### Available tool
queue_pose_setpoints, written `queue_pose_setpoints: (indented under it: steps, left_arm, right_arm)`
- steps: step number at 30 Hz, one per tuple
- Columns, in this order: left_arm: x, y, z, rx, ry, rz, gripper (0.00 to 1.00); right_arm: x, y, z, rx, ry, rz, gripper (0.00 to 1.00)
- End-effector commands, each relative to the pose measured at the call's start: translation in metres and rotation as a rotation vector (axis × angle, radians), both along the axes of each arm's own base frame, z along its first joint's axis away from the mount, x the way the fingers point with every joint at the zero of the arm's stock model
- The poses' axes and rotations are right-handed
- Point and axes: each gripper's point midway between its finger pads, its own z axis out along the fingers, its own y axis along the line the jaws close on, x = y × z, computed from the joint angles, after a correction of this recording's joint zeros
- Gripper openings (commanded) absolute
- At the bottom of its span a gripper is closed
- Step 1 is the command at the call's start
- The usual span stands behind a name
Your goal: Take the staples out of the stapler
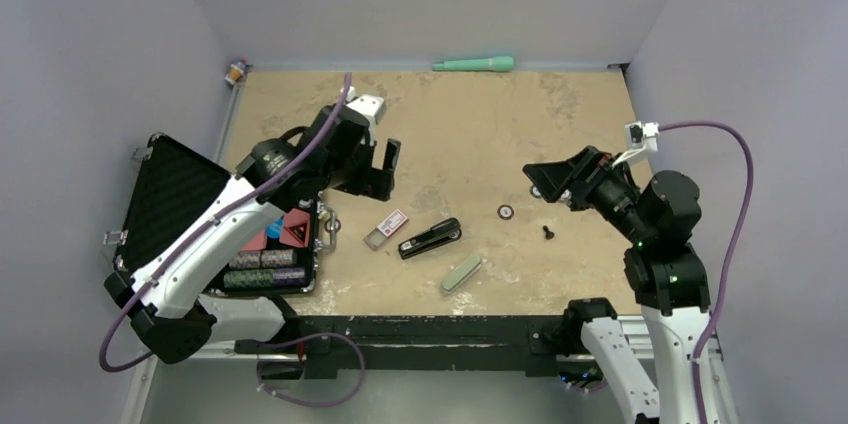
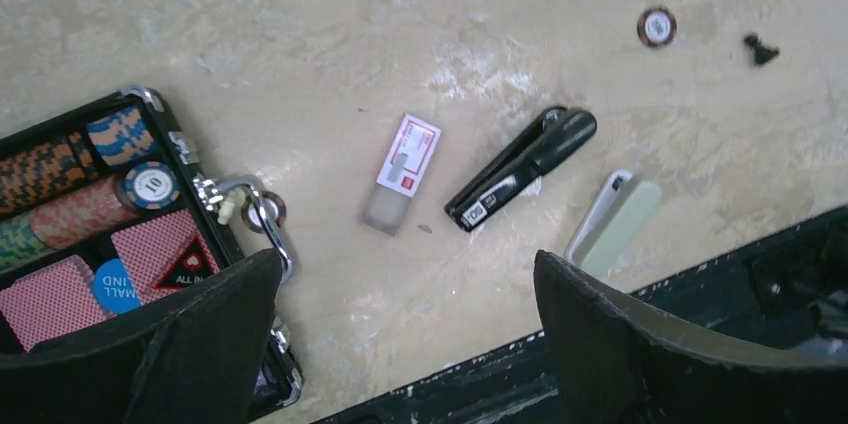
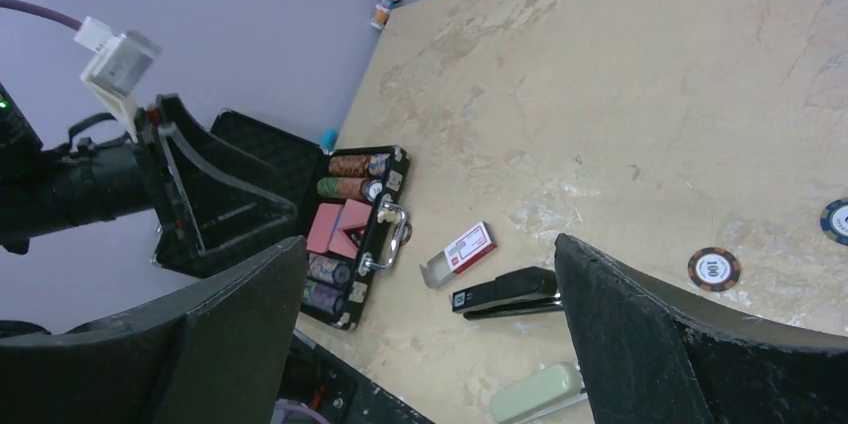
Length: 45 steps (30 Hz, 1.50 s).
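1. Left gripper (image 1: pixel 372 176): jaws spread wide and holding nothing. It hangs above the table (image 1: pixel 480 134), at about 10 o'clock from the stapler (image 1: pixel 430 239).
2. Right gripper (image 1: pixel 548 182): jaws also spread wide with nothing between the fingers. It hangs at about 2 o'clock from the stapler, well apart from it.
3. Stapler: lies flat and closed on the table, in the near half and close to the near edge. Its long axis runs roughly 8 to 2 o'clock in the top view, and nothing touches it.
4. Clear box with red-and-white label (image 1: pixel 388 229): just beside the stapler at 9–10 o'clock, with a small gap between them.
5. Sage-green flat piece (image 1: pixel 461 272): at 4–5 o'clock from the stapler, right by the near table edge, apart from the stapler.
6. Poker chip (image 1: pixel 506 211) sits at 2–3 o'clock and the small black piece (image 1: pixel 548 232) at 3 o'clock, both with bare tabletop between them and the stapler.
7. Open chip case (image 1: pixel 270 244): at 9 o'clock, at the left table edge, under the left arm.
8. Open room: bare tabletop from the stapler toward 12 o'clock, up to the green pen-like stick (image 1: pixel 474 64) along the far edge.
9. Walls close in the left, far and right edges.
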Motion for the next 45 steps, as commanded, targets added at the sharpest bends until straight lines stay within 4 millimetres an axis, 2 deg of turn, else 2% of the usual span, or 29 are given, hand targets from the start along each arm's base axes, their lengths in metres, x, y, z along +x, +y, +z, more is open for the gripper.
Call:
queue_pose_setpoints:
  steps: [1,3,5,8,10,15,19,24,31,45]
  left_arm:
    - [-0.023,-0.021,-0.025,0.039,0.044,-0.169,1.0]
    - [-0.03,-0.034,-0.037,0.019,0.078,-0.236,1.0]
    - [-0.034,-0.046,-0.047,0.01,0.105,-0.299,0.99]
    - [-0.038,-0.064,-0.055,0.012,0.125,-0.391,1.0]
    - [-0.037,-0.072,-0.061,0.036,0.138,-0.438,1.0]
    - [-0.032,-0.091,-0.081,0.096,0.181,-0.532,0.9]
    - [-0.027,-0.104,-0.106,0.159,0.24,-0.593,0.82]
    - [-0.019,-0.119,-0.138,0.218,0.284,-0.675,0.82]
    - [-0.014,-0.128,-0.173,0.272,0.346,-0.753,0.82]
    - [0.0,-0.14,-0.233,0.318,0.41,-0.719,0.74]
  right_arm:
    - [0.0,0.003,0.002,-0.023,-0.019,0.032,0.99]
    - [0.005,0.004,-0.008,-0.022,0.033,0.039,0.99]
    - [0.009,0.007,-0.021,-0.029,0.084,0.063,0.94]
    - [0.011,0.012,-0.042,-0.046,0.155,0.11,0.93]
    - [0.009,0.016,-0.046,-0.045,0.155,0.142,0.94]
    - [-0.002,0.028,-0.038,0.01,0.093,0.22,0.94]
    - [0.0,0.028,-0.038,0.001,0.085,0.229,0.94]
    - [0.007,0.025,-0.031,-0.008,0.084,0.197,0.94]
    - [0.019,0.022,-0.029,-0.004,0.103,0.163,0.94]
    - [0.034,0.027,-0.032,0.033,0.137,0.18,0.94]
